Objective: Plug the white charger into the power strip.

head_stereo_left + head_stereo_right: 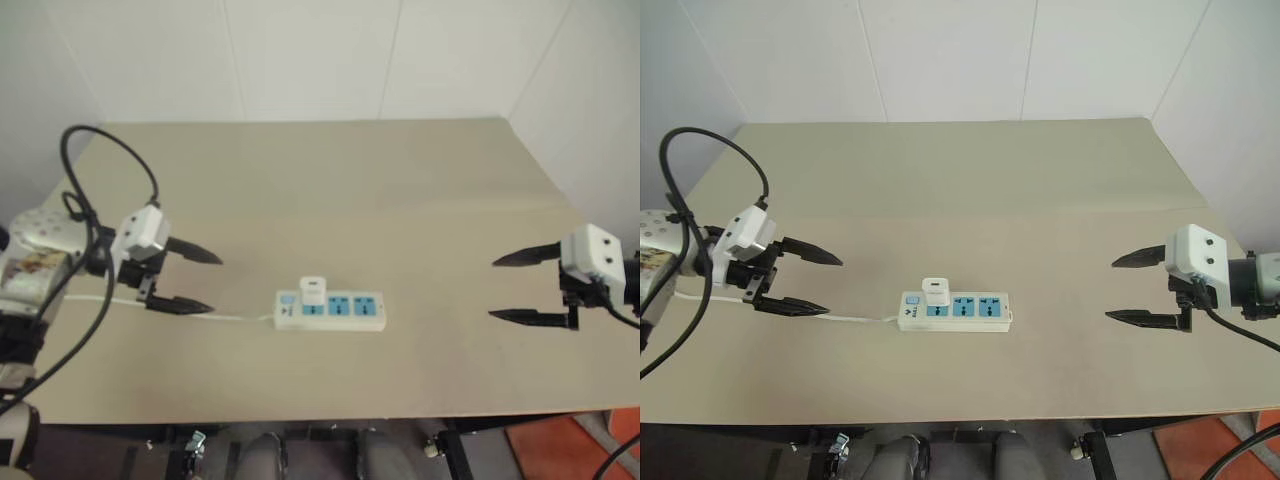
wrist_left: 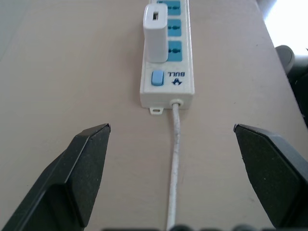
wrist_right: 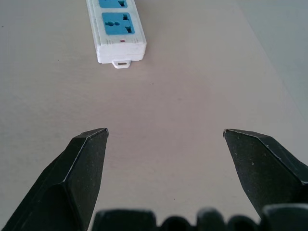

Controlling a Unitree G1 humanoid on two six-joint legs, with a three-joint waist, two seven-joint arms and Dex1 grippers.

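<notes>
The left gripper (image 1: pixel 198 281) is seen at about nine o'clock of the tan table (image 1: pixel 400 190), its two black fingers (image 2: pixel 82 168) spread wide with nothing between them, pointed toward three o'clock. The thin white cord (image 2: pixel 174 159) is seen running on the table beneath the gap between these fingers, away to the power strip (image 1: pixel 330 311). The right gripper (image 1: pixel 508 288) is held at about three o'clock, its fingers likewise spread wide and empty, pointed toward nine o'clock at the strip's far end.

The power strip is laid flat near the table's middle, slightly toward six o'clock, well apart from both grippers. The white charger (image 1: pixel 313 291) is seated upright in the blue socket nearest the switch (image 2: pixel 157 78) end; the other two blue sockets are uncovered.
</notes>
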